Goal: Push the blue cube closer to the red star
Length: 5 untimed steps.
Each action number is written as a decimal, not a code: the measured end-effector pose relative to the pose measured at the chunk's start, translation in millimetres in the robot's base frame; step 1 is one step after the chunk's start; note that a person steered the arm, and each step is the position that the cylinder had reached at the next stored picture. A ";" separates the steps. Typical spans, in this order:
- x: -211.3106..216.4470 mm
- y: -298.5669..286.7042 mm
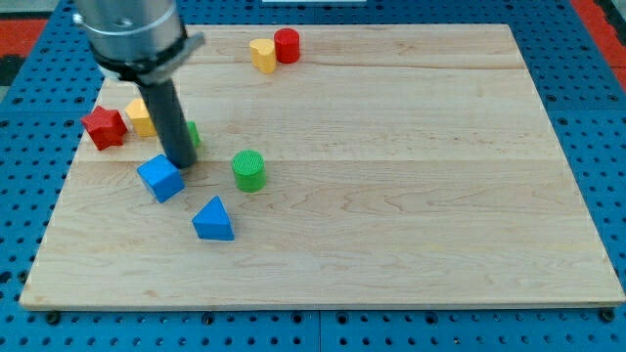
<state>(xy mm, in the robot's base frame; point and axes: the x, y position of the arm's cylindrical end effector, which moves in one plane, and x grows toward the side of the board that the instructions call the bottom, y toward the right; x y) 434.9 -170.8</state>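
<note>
A: Where's my tip (182, 163) relative to the blue cube (160, 178)?

B: Just beside it, at the cube's upper-right corner, probably touching, though the rod hides the contact. The red star (104, 127) lies up and toward the view's left of the cube, near the tabletop (411, 196) edge.

A: So 1 push leftward-up should do. Any jaws?

B: None here, only the rod. The cube sits flat, turned diagonally, with 1 yellow block (140, 117) beside the star.

My arm comes down from eleven o'clock, its dark rod nearly upright, and my tip (182, 164) touches the board.
</note>
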 end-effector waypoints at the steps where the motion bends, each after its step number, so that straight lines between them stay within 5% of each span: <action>1: 7.6 18.1; 3: -9.2 63.7; 5: 41.3 160.1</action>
<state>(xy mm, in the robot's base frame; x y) 476.3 -10.7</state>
